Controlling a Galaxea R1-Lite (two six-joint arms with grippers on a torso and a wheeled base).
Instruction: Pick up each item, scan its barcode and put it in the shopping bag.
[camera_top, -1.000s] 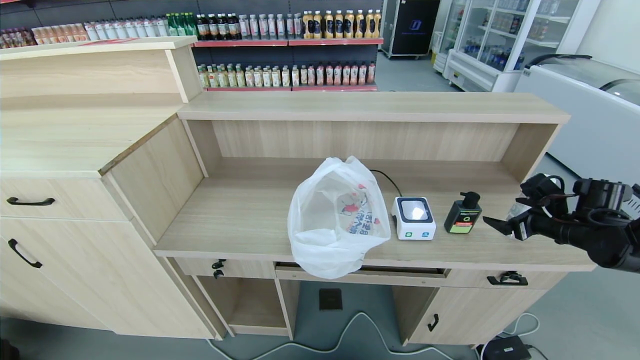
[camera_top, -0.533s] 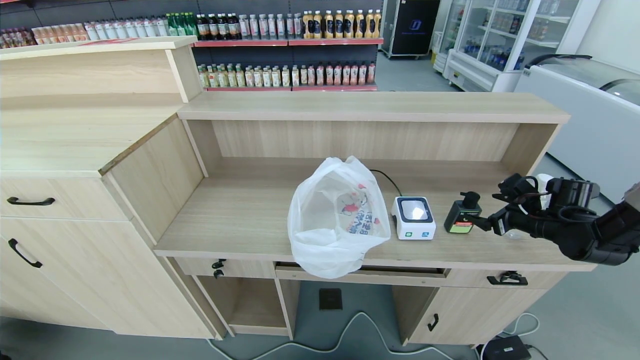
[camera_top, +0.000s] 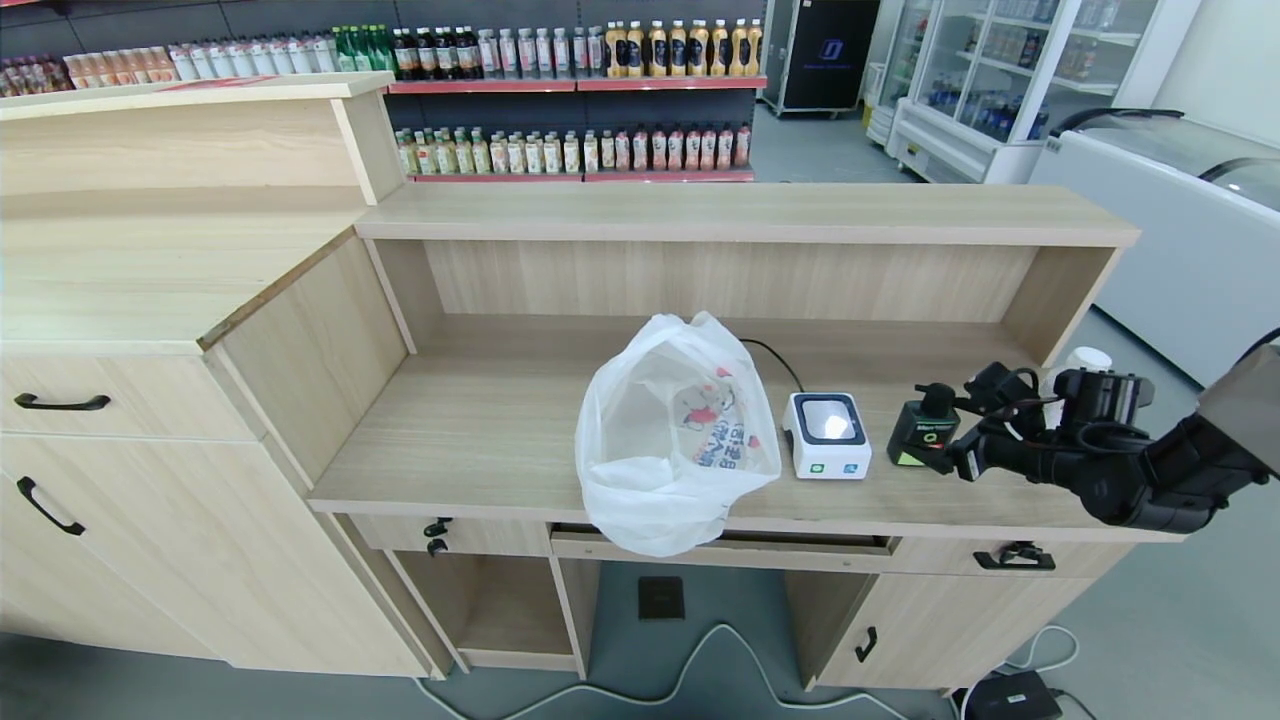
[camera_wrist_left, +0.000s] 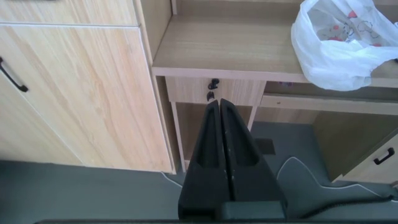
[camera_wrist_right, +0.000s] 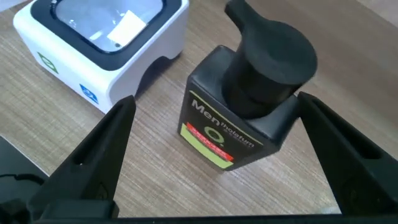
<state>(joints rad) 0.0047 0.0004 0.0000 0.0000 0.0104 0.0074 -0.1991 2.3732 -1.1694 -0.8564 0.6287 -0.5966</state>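
Your right gripper (camera_wrist_right: 216, 106) is spread wide, one finger on either side of the black pump bottle (camera_wrist_right: 245, 118), not clamped on it. The bottle stands upright on the counter (camera_top: 500, 440), just beside the white scanner (camera_top: 827, 435). The shopping bag (camera_top: 675, 435) sits past the scanner, mouth open. Your left gripper (camera_wrist_left: 220, 109) has its fingers pressed together, low in front of the cabinets.

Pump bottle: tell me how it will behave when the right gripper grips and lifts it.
The pump bottle looks like rigid plastic with flat sides, so it should stay stiff in the open right gripper. Its smooth surface may slip slightly. The bulky pump head atop a slim body suggests it could tip on the counter if nudged off-centre.
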